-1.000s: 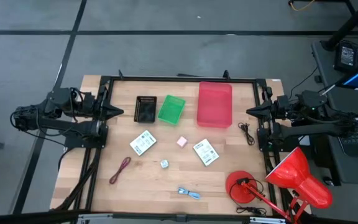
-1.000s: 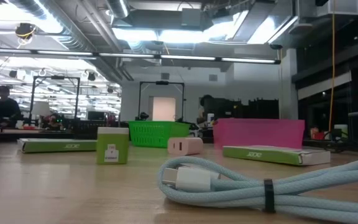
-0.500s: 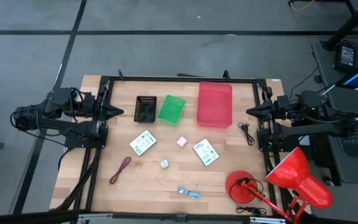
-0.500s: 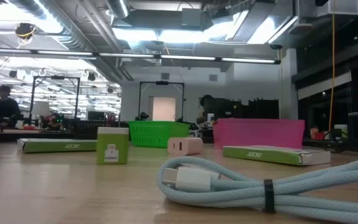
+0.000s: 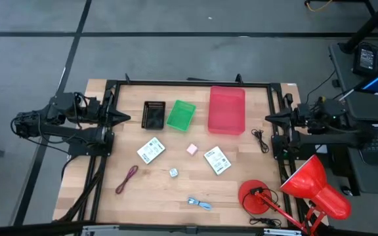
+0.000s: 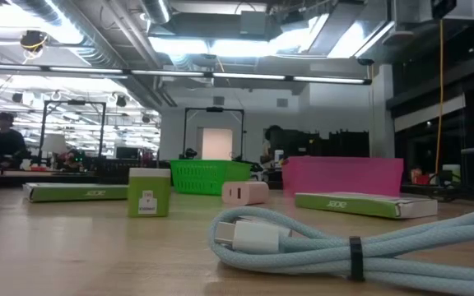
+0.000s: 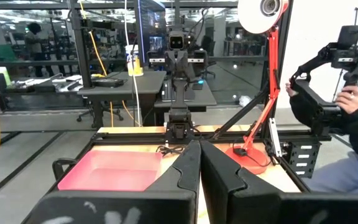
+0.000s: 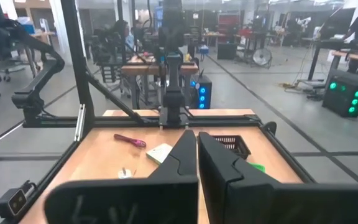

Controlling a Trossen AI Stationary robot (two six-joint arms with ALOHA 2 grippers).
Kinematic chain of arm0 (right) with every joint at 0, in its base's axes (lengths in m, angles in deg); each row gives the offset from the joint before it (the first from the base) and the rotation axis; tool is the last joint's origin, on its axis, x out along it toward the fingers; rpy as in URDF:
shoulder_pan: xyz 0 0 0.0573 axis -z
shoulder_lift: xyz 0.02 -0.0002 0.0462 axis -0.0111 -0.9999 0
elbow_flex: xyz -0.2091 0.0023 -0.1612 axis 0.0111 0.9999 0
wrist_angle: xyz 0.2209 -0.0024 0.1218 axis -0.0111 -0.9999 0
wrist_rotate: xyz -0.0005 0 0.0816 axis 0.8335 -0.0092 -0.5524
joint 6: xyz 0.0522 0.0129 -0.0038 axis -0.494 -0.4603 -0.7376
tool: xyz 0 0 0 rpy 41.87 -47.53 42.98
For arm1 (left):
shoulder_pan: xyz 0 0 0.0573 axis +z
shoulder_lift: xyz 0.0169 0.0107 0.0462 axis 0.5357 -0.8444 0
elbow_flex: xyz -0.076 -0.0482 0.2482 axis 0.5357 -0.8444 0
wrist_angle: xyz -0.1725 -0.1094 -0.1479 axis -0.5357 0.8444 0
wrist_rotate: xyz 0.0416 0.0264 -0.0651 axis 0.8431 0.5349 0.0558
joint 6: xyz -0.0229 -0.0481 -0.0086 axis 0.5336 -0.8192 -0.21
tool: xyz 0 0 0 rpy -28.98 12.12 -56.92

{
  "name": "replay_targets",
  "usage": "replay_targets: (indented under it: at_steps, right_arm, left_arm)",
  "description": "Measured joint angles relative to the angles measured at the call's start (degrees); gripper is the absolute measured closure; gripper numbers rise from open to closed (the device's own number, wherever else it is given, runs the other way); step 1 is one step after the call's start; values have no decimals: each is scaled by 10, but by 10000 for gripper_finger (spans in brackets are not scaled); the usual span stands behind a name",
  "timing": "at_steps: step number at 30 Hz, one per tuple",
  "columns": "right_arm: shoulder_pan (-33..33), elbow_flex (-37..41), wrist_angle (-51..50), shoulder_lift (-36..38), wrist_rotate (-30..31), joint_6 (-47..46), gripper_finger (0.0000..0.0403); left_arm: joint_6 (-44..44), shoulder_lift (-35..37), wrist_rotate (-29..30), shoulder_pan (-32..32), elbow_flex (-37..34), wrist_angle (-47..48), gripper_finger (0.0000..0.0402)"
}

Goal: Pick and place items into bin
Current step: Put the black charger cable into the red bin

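A wooden surface (image 5: pixel 235 187) seen from above, with a dark robot arm parked at each side edge. The left pincer (image 5: pixel 125 118) sits at the left edge, its fingers pressed together and holding nothing, pointing inward toward a small black basket (image 5: pixel 153 115). The right pincer (image 5: pixel 268 118) sits at the right edge, also pressed together and empty, pointing inward toward a pink bin (image 5: pixel 227 109). Between the black basket and the pink bin stands a green basket (image 5: pixel 181 114); all three containers line the far half of the surface. The loose items, except a black cord, lie nearer the front, well apart from both pincers. One white printed packet (image 5: pixel 151 151) lies in front of the black basket, nearer the left pincer. A second white packet (image 5: pixel 217 160) lies in front of the pink bin. A pink cube (image 5: pixel 191 149) rests between the two packets, and a pale die (image 5: pixel 174 173) lies just in front of it. A red cord (image 5: pixel 127 179) lies toward the front left corner. The black cord (image 5: pixel 260 139) lies close to the right pincer, just in front of it beside the pink bin. A blue-white cable (image 5: pixel 199 203) lies at the front edge. A red desk lamp (image 5: pixel 310 187) stands at the front right corner.
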Motion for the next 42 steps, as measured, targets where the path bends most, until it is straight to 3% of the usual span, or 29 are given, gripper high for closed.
replay_targets:
  at_steps: [7, 12, 16, 21, 29, 42]
  right_arm:
    - [17, 92, -2, 92, 0, 13, 402]
    - [33, 172, 96, 133, -1, -3, 402]
    - [46, 230, 199, 129, 0, -15, 402]
    - [57, 289, 206, 129, 0, -13, 402]
    - [58, 363, 318, 129, 0, 15, 402]
    - [58, 405, 295, 129, 0, 14, 402]
  left_arm:
    - [0, 0, 0, 0, 0, 0, 395]
    - [0, 0, 0, 0, 0, 0, 395]
    - [0, 0, 0, 0, 0, 0, 395]
    - [0, 0, 0, 0, 0, 0, 395]
    - [0, 0, 0, 0, 0, 0, 395]
    - [0, 0, 0, 0, 0, 0, 395]
